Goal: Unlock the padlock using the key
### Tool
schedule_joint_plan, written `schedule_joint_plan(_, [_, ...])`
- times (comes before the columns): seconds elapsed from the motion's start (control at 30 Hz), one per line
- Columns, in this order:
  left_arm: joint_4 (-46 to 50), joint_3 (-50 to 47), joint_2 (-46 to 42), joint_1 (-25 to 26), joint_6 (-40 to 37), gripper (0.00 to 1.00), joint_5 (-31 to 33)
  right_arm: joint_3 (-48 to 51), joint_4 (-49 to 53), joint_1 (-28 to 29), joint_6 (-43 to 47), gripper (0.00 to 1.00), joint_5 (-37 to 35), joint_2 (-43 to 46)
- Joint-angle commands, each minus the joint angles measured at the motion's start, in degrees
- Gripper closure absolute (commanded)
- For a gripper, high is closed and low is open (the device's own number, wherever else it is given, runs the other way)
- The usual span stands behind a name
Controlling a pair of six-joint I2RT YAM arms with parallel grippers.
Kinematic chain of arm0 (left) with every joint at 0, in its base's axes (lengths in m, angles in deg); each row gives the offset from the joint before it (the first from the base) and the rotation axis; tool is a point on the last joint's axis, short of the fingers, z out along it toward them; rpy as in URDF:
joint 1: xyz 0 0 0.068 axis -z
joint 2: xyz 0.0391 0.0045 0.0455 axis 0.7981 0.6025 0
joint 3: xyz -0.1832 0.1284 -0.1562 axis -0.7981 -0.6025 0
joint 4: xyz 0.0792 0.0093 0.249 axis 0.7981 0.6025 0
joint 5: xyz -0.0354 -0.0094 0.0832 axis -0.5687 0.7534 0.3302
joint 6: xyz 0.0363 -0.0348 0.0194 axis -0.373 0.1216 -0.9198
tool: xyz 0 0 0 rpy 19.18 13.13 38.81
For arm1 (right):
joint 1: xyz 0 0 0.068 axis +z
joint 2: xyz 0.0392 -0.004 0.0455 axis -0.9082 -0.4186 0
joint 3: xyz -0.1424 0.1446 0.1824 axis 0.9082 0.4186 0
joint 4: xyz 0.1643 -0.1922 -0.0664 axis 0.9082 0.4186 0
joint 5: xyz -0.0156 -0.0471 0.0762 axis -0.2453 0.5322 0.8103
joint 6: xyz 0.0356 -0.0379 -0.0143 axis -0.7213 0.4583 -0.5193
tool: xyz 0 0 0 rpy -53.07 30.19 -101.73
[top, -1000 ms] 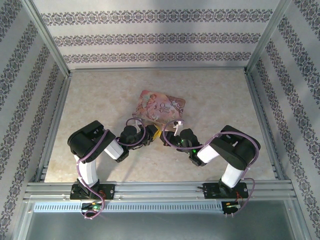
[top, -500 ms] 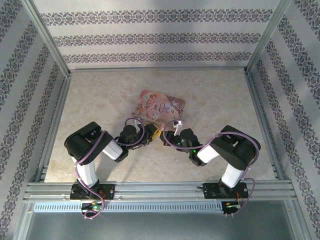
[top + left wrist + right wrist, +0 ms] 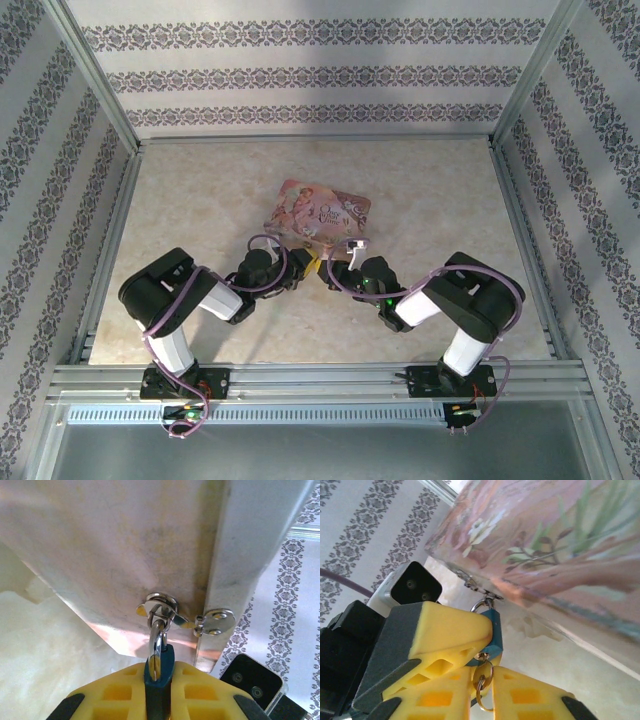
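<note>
The small blue padlock hangs by its silvery shackle from the hasp ring of the pink picture-printed box. My left gripper is shut on the padlock body, its yellow pads on either side. From the other side, the right gripper is opening around the key, which sits at the padlock's bottom end; a key ring dangles from it. In the top view both grippers meet nose to nose at the box's near edge. The shackle looks closed.
The box lies mid-table, just behind the grippers. The left gripper's yellow finger and black camera housing crowd the right wrist view. Patterned walls and metal frame posts enclose the table.
The left arm's elbow has swung out to the left and lower. Both grippers stay at the padlock; the right arm has barely shifted.
</note>
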Motion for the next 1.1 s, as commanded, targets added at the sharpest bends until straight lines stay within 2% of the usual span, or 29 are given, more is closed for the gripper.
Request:
schedule_joint_plan(0.0, [2.55, 0.14, -2.02, 0.49, -2.56, 0.91, 1.10, 2.35, -3.72, 0.26, 1.44, 0.74, -0.76, 3.89])
schedule_joint_plan(0.13, [2.13, 0.62, -2.16, 0.49, -1.83, 0.92, 0.08, 5.09, 0.96, 0.25, 5.19, 0.64, -2.74, 9.74])
schedule_joint_plan(0.23, [2.71, 1.09, -2.46, 0.45, -1.77, 0.92, -0.52, 4.91, 12.02, 0.48, 12.12, 0.62, -3.01, 17.38])
schedule_joint_plan(0.4, [3.79, 1.11, -3.48, 0.51, -1.78, 0.92, -0.69, -1.35, 41.03, 5.24, 35.29, 0.57, -10.76, 31.74])
schedule_joint_plan(0.47, [4.01, 1.02, -3.91, 0.49, -1.83, 0.92, -0.75, -3.06, 47.36, 6.96, 44.63, 0.54, -14.25, 35.48])
schedule_joint_plan(0.63, [4.02, 0.75, -4.27, 0.49, -1.52, 0.93, -0.82, -3.32, 50.23, 8.12, 62.42, 0.49, -15.13, 39.27])
schedule_joint_plan(0.67, [3.96, 0.54, -4.35, 0.49, -1.43, 0.93, -0.63, -3.63, 50.64, 8.37, 66.02, 0.46, -14.84, 39.29])
schedule_joint_plan(0.83, [4.06, 0.10, -4.71, 0.49, -1.39, 0.94, -0.38, -4.27, 49.74, 9.10, 81.30, 0.46, -13.45, 36.81])
schedule_joint_plan(1.07, [3.35, 0.22, -4.45, 0.49, -1.51, 0.94, 0.00, -5.66, 43.56, 9.67, 88.54, 0.50, -16.57, 27.01])
